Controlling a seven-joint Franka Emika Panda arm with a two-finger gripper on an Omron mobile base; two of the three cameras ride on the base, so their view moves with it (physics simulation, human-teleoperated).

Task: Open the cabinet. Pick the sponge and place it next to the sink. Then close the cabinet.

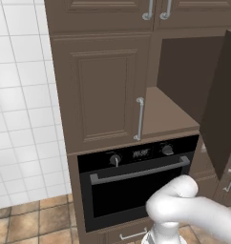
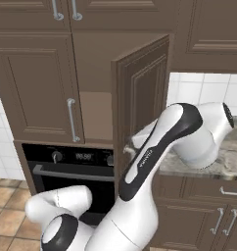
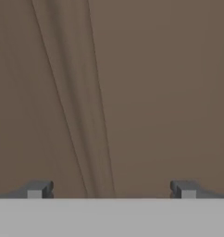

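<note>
Presently the tall dark-brown wooden cabinet [image 1: 103, 90] stands with its left raised-panel door shut, long vertical silver bar handle [image 1: 140, 119] at its right edge. Right door [image 2: 142, 98] swung out toward the robot, seen edge-on in the left base view and partly face-on in the right base view. Plain brown shelf [image 1: 167, 114] inside exposed and bare where visible; sponge cannot be made out in any view. Black oven [image 1: 136, 183] with horizontal silver bar handle sits directly below the cabinet. White tiled wall [image 1: 22, 105] to the left, tan floor tiles [image 1: 36, 219] beneath. Speckled grey stone surface [image 2: 228, 162] lies to the right of the open door, brown lower doors with short silver handles under it.

White arm [image 2: 159, 147] bends across the right base view, reaching up to the outer face of the open door. Gripper [image 3: 111, 189] faces brown panelled wood at close range, a raised moulding running diagonally; fingertips [image 3: 37, 189] spread wide apart, nothing between them.
</note>
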